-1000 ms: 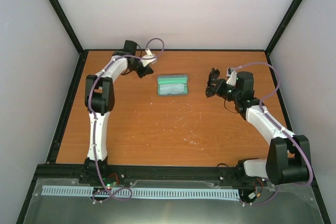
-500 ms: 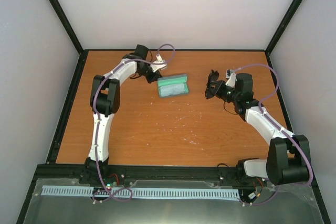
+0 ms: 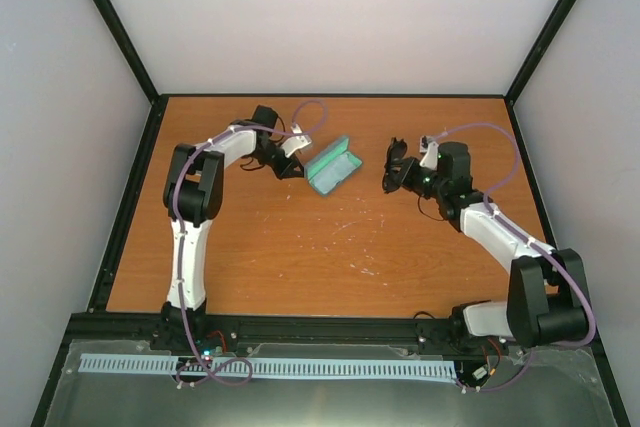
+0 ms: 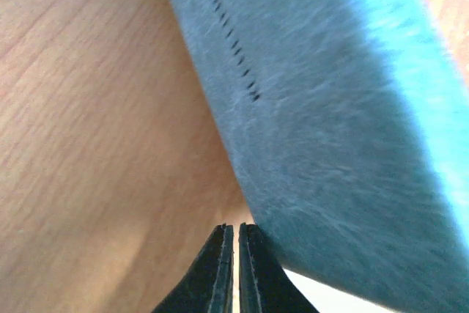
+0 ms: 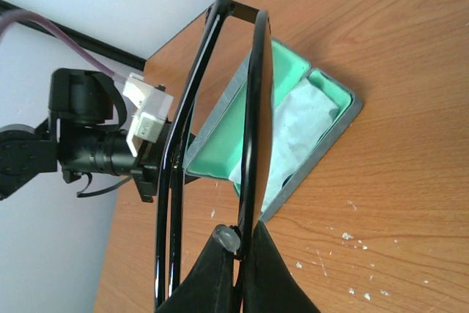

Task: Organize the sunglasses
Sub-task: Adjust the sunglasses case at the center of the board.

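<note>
My right gripper (image 3: 400, 175) is shut on the sunglasses (image 3: 394, 162), held above the table right of the case; in the right wrist view the thin black frame (image 5: 253, 100) stands edge-on between my fingers, gripper (image 5: 236, 243). The open grey-blue case (image 3: 331, 166), green inside, lies turned diagonally at the back middle with a light-blue cloth (image 5: 293, 133) in it. My left gripper (image 3: 294, 167) is shut and empty, its tips against the case's left side; in the left wrist view the gripper (image 4: 235, 236) touches the case's grey outer wall (image 4: 315, 108).
Black frame rails (image 3: 130, 217) edge the orange-brown table (image 3: 330, 247) on the left and right, and a white back wall stands behind it. White scuff marks lie on the table's middle (image 3: 350, 232).
My left gripper has swung right and toward the table's front against the case, turning it from level to diagonal. My right gripper with the sunglasses has shifted slightly left toward the case.
</note>
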Tool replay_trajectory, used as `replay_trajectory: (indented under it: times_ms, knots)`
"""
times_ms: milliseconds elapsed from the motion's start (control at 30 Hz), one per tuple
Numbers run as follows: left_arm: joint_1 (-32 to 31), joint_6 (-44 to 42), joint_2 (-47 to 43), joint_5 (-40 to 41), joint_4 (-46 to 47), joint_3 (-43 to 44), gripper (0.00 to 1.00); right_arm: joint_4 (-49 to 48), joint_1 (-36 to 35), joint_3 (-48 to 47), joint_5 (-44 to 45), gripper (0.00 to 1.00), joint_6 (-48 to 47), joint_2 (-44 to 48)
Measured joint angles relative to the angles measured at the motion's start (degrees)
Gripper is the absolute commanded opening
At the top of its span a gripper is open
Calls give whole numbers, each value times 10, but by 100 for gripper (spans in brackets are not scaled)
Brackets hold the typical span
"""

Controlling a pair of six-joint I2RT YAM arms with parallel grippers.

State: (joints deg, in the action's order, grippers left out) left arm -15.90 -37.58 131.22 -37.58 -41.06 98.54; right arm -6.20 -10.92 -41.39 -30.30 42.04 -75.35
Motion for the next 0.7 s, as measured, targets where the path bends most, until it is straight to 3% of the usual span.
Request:
replay_trajectory:
  times_ms: [700]
  knots:
    - [-42,76,-43,-79,54,-46,6,-105,-95,-26,64,3,63,-184]
